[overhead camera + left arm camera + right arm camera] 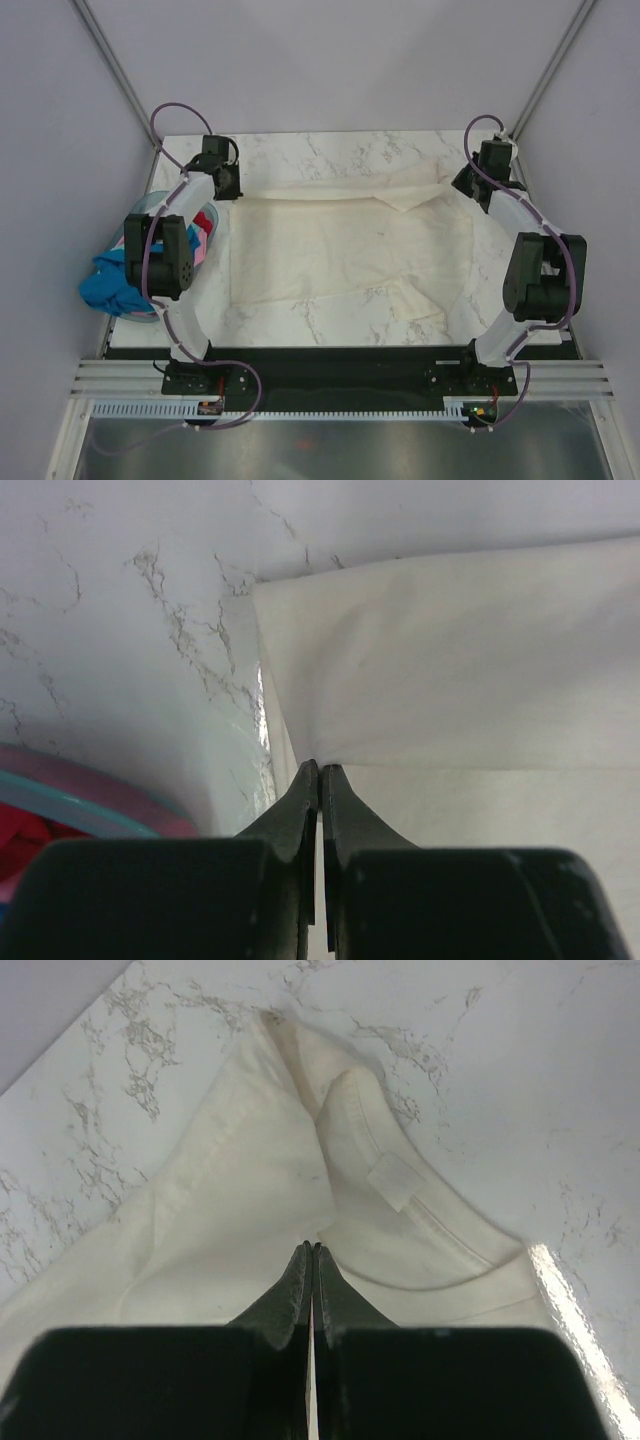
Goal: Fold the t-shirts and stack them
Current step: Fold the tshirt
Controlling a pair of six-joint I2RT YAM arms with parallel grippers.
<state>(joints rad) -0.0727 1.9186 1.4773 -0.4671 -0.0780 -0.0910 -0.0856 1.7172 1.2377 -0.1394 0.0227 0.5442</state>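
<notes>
The cream shirt lies spread across the middle of the marble surface, with its far edge turned over in a narrow band. That band seems to be the reason for both holds: each arm has one end of the far edge, so the two can carry it together and keep the fold straight.

The left claw is closed, its tips pinched onto the shirt's far left corner. In its wrist view the cloth edge runs right up to the tips. The right claw is closed too, gripping the cloth at the far right end, just beside the collar and its sewn label. Creases there draw in toward the tips, which I take as a real pinch rather than a touch.

Both arms reach long toward the back of the surface, elbows bowed outward and wrists angled in toward the shirt, almost a mirror pair.

Off the left edge sits the basket with the other shirts heaped in it, blue spilling over the rim and pink and red behind. They are not yet folded, so I judge this an early fold on the first shirt.
</notes>
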